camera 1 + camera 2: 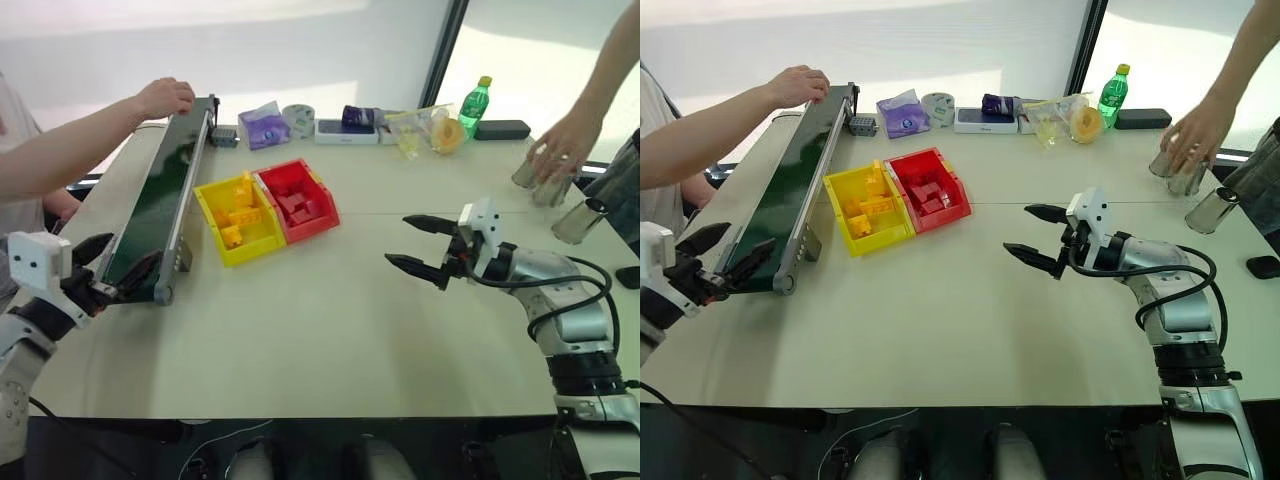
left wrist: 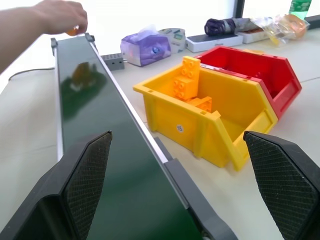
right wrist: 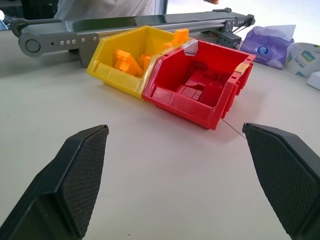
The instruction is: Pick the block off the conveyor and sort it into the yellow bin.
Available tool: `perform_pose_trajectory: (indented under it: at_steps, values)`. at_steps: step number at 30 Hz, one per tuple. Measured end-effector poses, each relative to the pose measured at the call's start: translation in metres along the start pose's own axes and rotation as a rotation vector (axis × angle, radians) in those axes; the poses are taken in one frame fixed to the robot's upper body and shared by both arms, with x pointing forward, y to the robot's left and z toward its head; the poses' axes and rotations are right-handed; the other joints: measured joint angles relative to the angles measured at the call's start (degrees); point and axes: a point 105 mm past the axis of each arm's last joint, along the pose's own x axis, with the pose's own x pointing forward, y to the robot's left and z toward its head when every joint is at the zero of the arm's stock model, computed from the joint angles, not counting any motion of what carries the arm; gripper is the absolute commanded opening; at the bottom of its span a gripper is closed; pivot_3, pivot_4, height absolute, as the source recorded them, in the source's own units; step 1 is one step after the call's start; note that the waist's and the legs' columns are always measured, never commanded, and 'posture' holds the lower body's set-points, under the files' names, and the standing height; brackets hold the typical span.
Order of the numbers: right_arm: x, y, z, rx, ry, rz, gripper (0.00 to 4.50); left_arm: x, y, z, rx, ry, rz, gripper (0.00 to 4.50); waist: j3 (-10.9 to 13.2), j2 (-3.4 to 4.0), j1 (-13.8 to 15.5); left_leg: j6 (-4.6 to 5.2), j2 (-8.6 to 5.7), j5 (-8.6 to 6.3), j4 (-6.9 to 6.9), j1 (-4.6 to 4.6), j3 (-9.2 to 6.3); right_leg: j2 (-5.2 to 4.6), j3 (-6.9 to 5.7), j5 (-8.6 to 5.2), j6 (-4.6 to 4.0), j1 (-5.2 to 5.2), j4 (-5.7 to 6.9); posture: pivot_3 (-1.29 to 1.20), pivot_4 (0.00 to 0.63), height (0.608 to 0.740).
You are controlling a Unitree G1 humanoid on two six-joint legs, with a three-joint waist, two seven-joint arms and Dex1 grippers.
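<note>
- The left tool (image 1: pixel 112 268) waited at the near end of the conveyor (image 1: pixel 160 205), its fingers spread wide and empty, placed to meet whatever the belt delivered.
- The block (image 2: pixel 73 31) sat at the far end under a person's hand (image 1: pixel 165 97), apparently just being set down.
- The right tool (image 1: pixel 424 247) hovered open and empty over the counter (image 1: pixel 330 330).
- The yellow bin (image 1: pixel 237 218), just beside the belt, kept the carry short.

Long dark-belted metal-railed conveyor (image 1: pixel 160 200) runs along the pale table's (image 1: pixel 330 330) left side, small yellow plastic bin (image 1: pixel 236 220) just right of it holding orange-yellow bricks (image 1: pixel 240 215), matching red plastic bin (image 1: pixel 298 200) touching its right side, clutter along the far edge behind both.
</note>
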Motion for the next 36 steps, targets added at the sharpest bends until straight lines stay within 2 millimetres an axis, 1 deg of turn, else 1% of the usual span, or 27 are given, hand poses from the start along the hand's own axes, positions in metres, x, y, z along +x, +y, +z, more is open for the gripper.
perform_pose_trajectory:
  at_steps: [20, 24, 29, 32, 36]
  values:
    - [0.0, -0.001, 0.0, -0.014, -0.004, 0.015, 4.5, -0.004, 0.004, -0.005, -0.016, -0.003, 0.044, 4.45, 0.0, 0.0, 0.0, 0.0, 0.0, 0.0, 0.0, 0.0, 0.0, 0.0, 0.0, 0.0, 0.0, 0.0, 0.0, 0.0, 0.15, 0.74]
    - [0.0, -0.001, 0.0, -0.014, -0.004, 0.015, 4.5, -0.005, 0.004, -0.009, -0.031, -0.001, 0.065, 4.45, 0.0, 0.0, 0.0, 0.0, 0.0, 0.0, 0.0, 0.0, 0.0, 0.0, 0.0, 0.0, 0.0, 0.0, 0.0, 0.0, 0.15, 0.74]
    - [0.001, -0.001, 0.0, -0.015, -0.006, 0.018, 4.5, -0.015, 0.003, -0.011, -0.042, -0.02, 0.103, 4.45, 0.0, 0.0, 0.0, 0.0, 0.0, 0.0, 0.0, 0.0, 0.0, 0.0, 0.01, 0.0, 0.0, 0.0, 0.0, 0.0, 0.15, 0.74]
    - [0.003, 0.0, 0.0, -0.013, -0.013, 0.022, 4.5, -0.016, 0.002, -0.011, -0.038, -0.021, 0.105, 4.45, 0.0, 0.0, 0.0, 0.0, 0.01, 0.0, 0.01, 0.0, 0.0, 0.01, 0.0, 0.0, 0.0, 0.0, 0.0, 0.0, 0.15, 0.74]
    - [0.009, 0.003, 0.002, -0.015, -0.017, 0.046, 4.5, -0.018, 0.005, -0.008, -0.029, -0.049, 0.143, 4.45, 0.0, 0.0, 0.0, 0.01, 0.0, -0.01, 0.01, 0.0, 0.0, 0.0, 0.01, 0.0, 0.0, 0.0, 0.0, 0.0, 0.15, 0.74]
